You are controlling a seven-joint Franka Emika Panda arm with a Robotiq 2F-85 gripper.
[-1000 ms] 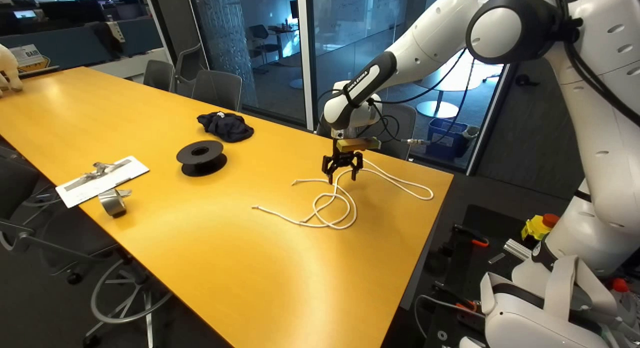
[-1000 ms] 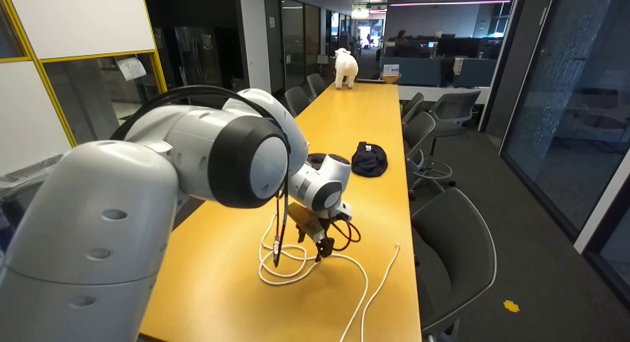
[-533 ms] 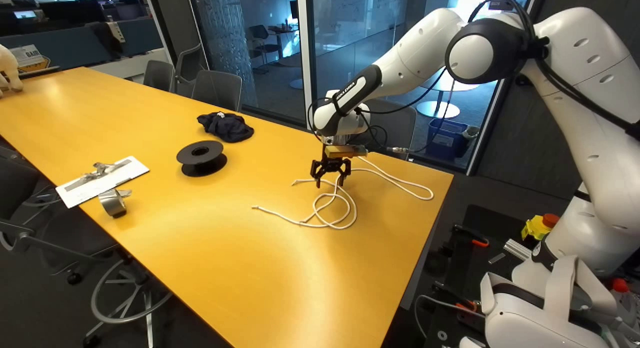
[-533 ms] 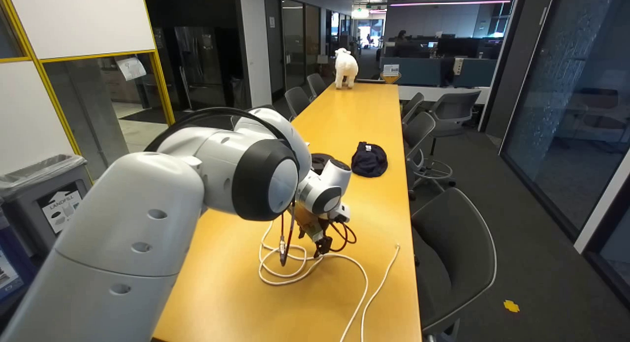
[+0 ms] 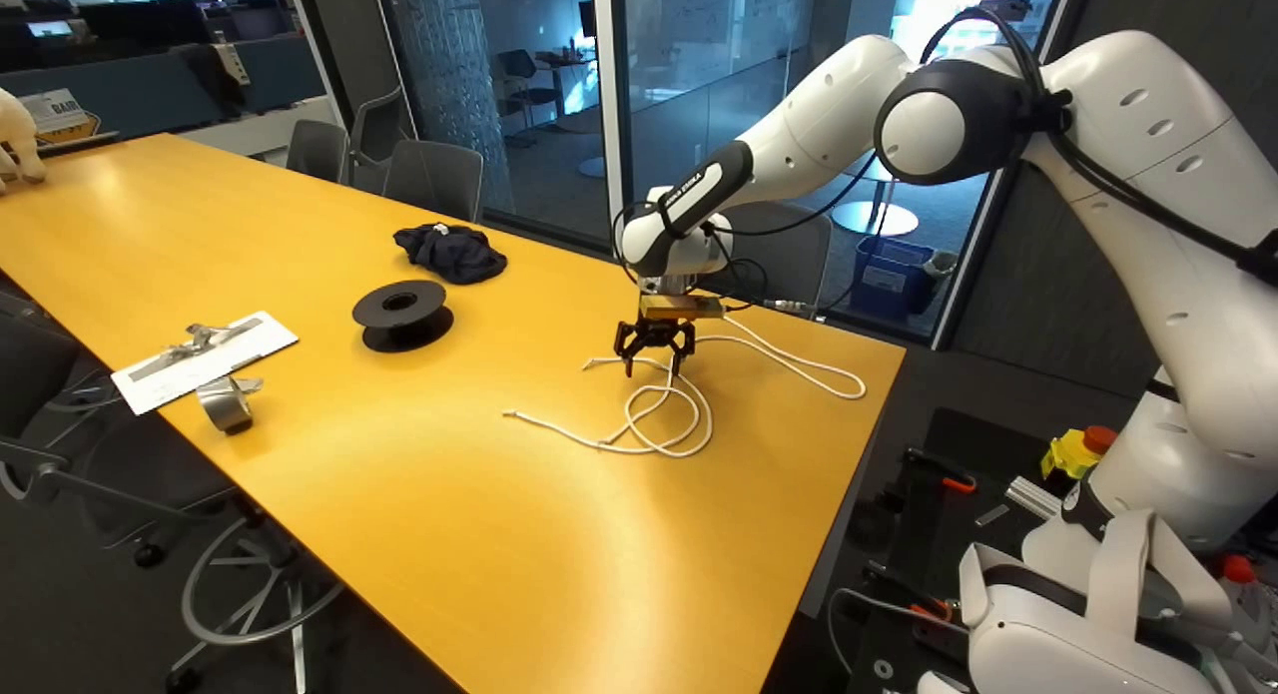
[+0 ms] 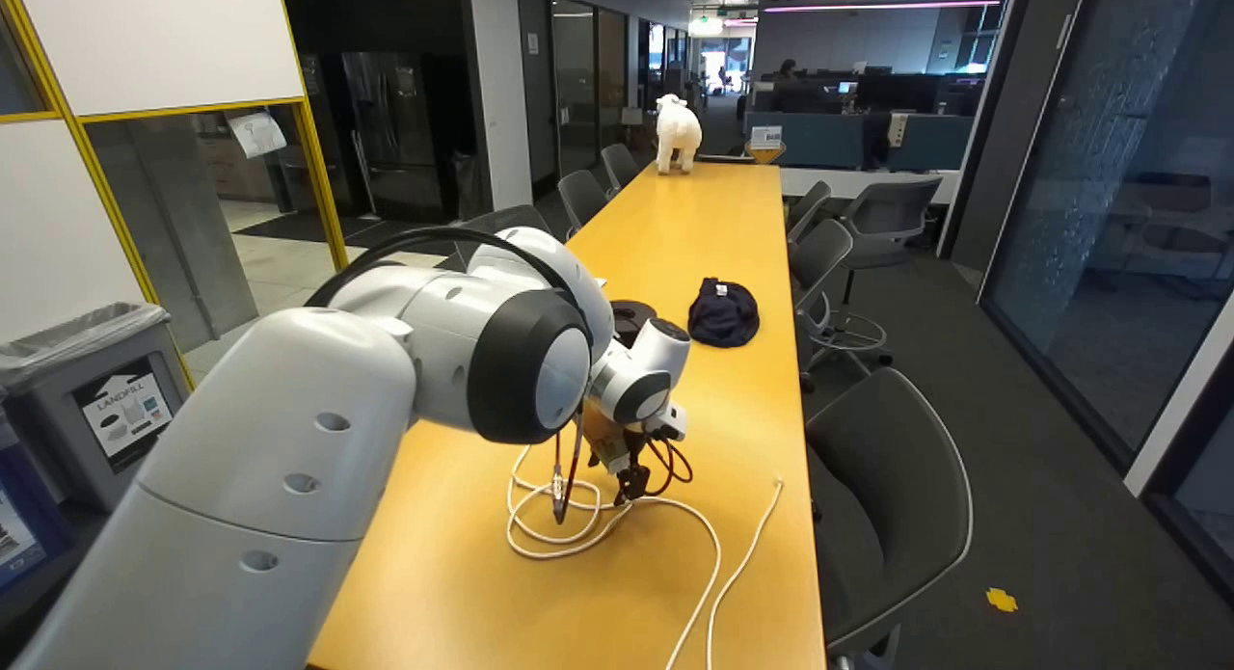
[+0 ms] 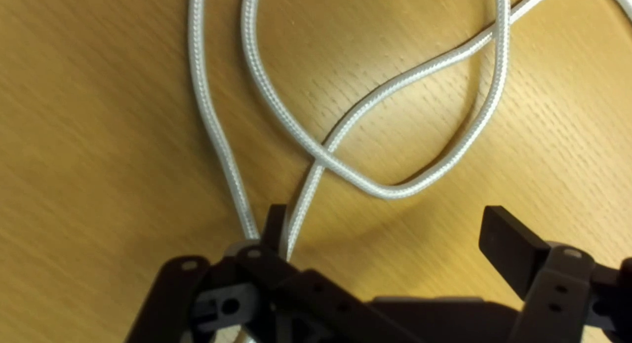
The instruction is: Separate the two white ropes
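The two white ropes (image 5: 682, 455) lie on the table in loose, crossing loops, with a long bend toward the table's corner. They also show in an exterior view (image 6: 717, 551), partly behind the arm. In the wrist view, one strand (image 7: 395, 191) crosses over another (image 7: 306, 195). My gripper (image 5: 652, 372) is open above the strands near the loops; it also shows in the wrist view (image 7: 385, 229). One strand runs along the inner side of the left finger (image 7: 274, 224), another passes outside it. The right finger (image 7: 511, 249) is over bare wood. Nothing is held. I cannot tell whether a finger touches rope.
A black spool (image 5: 401, 310) and a dark cap (image 5: 454, 253) stand farther along the table (image 5: 499, 534). A white clipboard and a tape roll (image 5: 225, 402) lie by the long edge. Chairs (image 6: 892, 516) line one side.
My gripper has moved a little along the table toward the spool side and lower, with the arm stretching out. It stays open. The ropes have not visibly moved.
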